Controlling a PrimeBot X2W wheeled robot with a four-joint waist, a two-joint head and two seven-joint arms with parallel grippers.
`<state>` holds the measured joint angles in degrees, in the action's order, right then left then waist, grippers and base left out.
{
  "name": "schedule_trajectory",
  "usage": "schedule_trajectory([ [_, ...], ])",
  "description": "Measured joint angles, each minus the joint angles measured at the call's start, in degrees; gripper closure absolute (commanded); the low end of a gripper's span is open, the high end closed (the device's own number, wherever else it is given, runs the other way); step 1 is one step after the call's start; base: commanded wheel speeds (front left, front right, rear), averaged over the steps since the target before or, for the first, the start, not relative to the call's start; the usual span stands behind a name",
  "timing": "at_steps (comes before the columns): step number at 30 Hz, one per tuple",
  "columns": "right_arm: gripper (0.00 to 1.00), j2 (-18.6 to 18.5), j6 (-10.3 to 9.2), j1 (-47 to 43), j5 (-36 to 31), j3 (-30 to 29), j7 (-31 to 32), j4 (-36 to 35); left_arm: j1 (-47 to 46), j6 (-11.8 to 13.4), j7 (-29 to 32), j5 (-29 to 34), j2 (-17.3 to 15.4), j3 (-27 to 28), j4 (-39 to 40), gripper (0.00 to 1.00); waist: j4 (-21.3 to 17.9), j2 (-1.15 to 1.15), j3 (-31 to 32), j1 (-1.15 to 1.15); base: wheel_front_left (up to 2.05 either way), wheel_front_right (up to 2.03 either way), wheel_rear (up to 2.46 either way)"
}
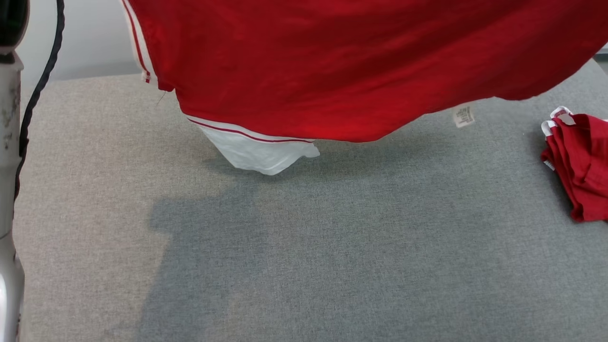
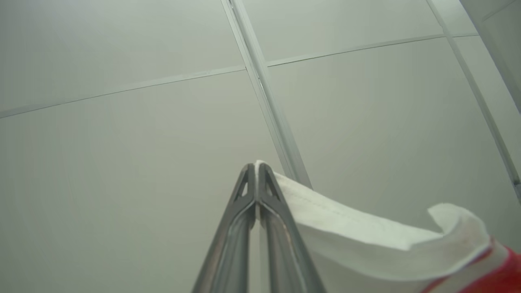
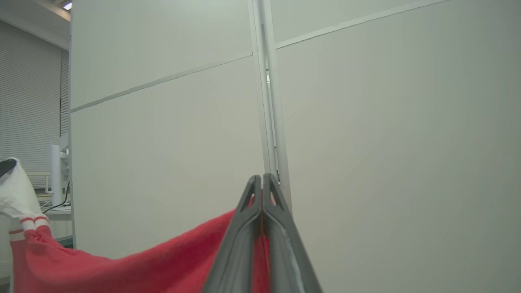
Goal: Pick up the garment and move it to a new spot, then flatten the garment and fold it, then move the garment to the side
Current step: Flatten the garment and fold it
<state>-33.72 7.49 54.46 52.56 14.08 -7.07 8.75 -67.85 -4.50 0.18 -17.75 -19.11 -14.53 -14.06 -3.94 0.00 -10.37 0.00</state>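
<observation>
- The red garment (image 1: 361, 61) hangs in the air above the grey table (image 1: 304, 266), stretched between the robot's two arms across the top of the head view.
- The left gripper (image 2: 256, 167) is clenched on a white edge of the cloth, seen against a pale wall (image 2: 122, 162) in the left wrist view.
- The right gripper (image 3: 261, 179) is clamped on red fabric, which sags away from its fingers toward the other held end.
- A white sleeve (image 1: 256, 152) droops lowest, close over the table; whether it touches cannot be told. A small label (image 1: 464, 115) dangles at the hem.
- A broad shadow (image 1: 285, 228) lies on the table below the cloth.
- A red bundle (image 1: 582, 161) sits at the table's right edge, well apart from the hanging hem.
- Judged from this, the first step is in hand: the garment is picked up and in carriage to a new spot; flattening and folding are not yet done.
- The next move seems to call for lowering both grippers evenly, keeping the cloth taut so it lands spread out, sleeve not trapped beneath, and clear of the bundle.
</observation>
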Motion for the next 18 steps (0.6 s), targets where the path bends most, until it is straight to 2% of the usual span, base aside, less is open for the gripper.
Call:
schedule_trajectory([
  [10,1.00,3.52,-0.01,9.57,2.15,4.32,0.52,8.70,-9.59,-1.55,-4.15,0.12,0.97,-2.50,-11.66,1.00,-0.31,0.00,-4.76,0.00,0.00,0.00,0.00],
  [12,1.00,6.27,-0.01,14.78,3.01,5.58,-0.27,13.11,-13.97,-1.99,-6.75,0.70,1.37,-3.28,-17.06,1.00,-0.63,0.00,-7.05,0.00,0.00,0.00,0.00],
  [13,1.00,6.27,-0.01,14.78,3.01,5.58,-0.27,13.11,-13.97,-1.99,-6.75,0.70,1.37,-3.28,-17.06,1.00,-0.63,0.00,-7.05,0.00,0.00,0.00,0.00],
  [18,1.00,11.40,-0.01,23.97,2.82,7.22,-4.49,21.92,-21.25,-2.04,-9.87,1.07,2.23,-3.88,-26.99,1.00,-1.53,0.00,-10.07,0.00,0.00,0.00,0.00],
])
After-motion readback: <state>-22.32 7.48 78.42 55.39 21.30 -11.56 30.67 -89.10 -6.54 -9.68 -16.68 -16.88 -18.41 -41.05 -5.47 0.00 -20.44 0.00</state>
